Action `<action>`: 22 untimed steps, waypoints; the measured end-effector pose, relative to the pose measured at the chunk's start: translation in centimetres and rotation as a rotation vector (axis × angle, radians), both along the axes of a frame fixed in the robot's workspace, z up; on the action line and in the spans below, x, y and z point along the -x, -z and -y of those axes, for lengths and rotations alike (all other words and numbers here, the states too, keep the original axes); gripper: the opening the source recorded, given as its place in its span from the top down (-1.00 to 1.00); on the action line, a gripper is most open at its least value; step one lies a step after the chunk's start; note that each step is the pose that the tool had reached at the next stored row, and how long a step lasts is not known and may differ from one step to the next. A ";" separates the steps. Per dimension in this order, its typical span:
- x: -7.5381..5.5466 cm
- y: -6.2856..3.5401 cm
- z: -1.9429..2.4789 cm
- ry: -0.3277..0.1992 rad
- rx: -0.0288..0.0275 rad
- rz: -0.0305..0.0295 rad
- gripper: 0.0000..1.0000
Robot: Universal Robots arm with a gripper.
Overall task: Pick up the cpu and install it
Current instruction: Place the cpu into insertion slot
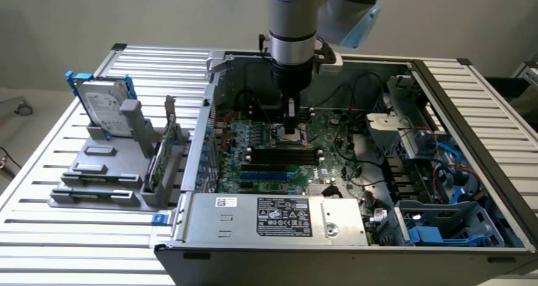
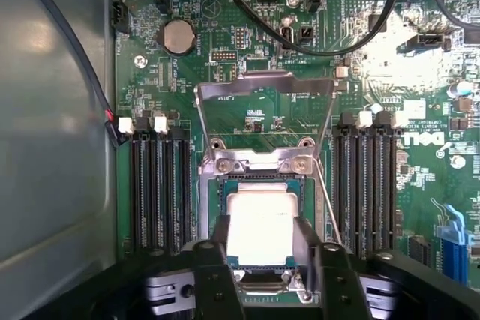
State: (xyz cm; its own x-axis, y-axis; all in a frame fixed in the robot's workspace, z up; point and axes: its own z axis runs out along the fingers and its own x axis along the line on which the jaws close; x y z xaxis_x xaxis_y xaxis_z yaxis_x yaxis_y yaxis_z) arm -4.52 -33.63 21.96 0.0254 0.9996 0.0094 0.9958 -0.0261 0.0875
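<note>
From the outside camera, the arm point(image 1: 290, 21) hangs straight down into the open computer case point(image 1: 470, 97). The pincer point(image 1: 291, 130) sits low over the green circuit board point(image 1: 336, 166), right at the socket. The chip is hidden under the pincer here. Just on the camera's side of the pincer lie black memory slots point(image 1: 284, 155), and closer again sits the grey power box point(image 1: 278, 217). Well away from the pincer, toward the exterior view's left and outside the case, a grey tray point(image 1: 92, 179) stands on the slatted table point(image 1: 42, 235). A hard drive point(image 1: 105, 106) stands upright in it.

Over to the wrist camera, and there it is: the chip point(image 2: 259, 226), silver top up, lies flat in the socket point(image 2: 259, 161). It sits squarely between the fingers point(image 2: 219, 237) of the pincer point(image 2: 260, 243). The pincer stands part-way open, about as wide as the chip, with one finger at each of two opposite edges. It is still closing on the chip, and the chip is down in its seat. Ahead of the pincer the socket's metal flap point(image 2: 262, 84) stands lifted open, with a thin lever wire point(image 2: 328, 200) alongside. Banks of black memory slots flank the pincer on both sides. Farther ahead a coin battery point(image 2: 178, 36) sits on the board and black cables point(image 2: 337, 49) cross it.
</note>
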 end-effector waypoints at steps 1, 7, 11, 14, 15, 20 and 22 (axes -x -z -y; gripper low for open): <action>0.0 -0.19 -0.01 0.000 0.0001 -0.0001 0.28; 0.0 -0.54 -0.07 0.004 -0.0004 0.0001 0.75; 0.0 -0.55 -0.06 0.006 -0.0002 0.0000 0.79; 0.0 -0.55 -0.06 0.006 -0.0003 0.0001 0.79; 0.0 -0.55 -0.06 0.006 -0.0003 0.0001 0.79; 0.0 -0.55 -0.06 0.006 -0.0002 0.0001 0.79; 0.0 -0.55 -0.06 0.006 -0.0003 0.0001 0.79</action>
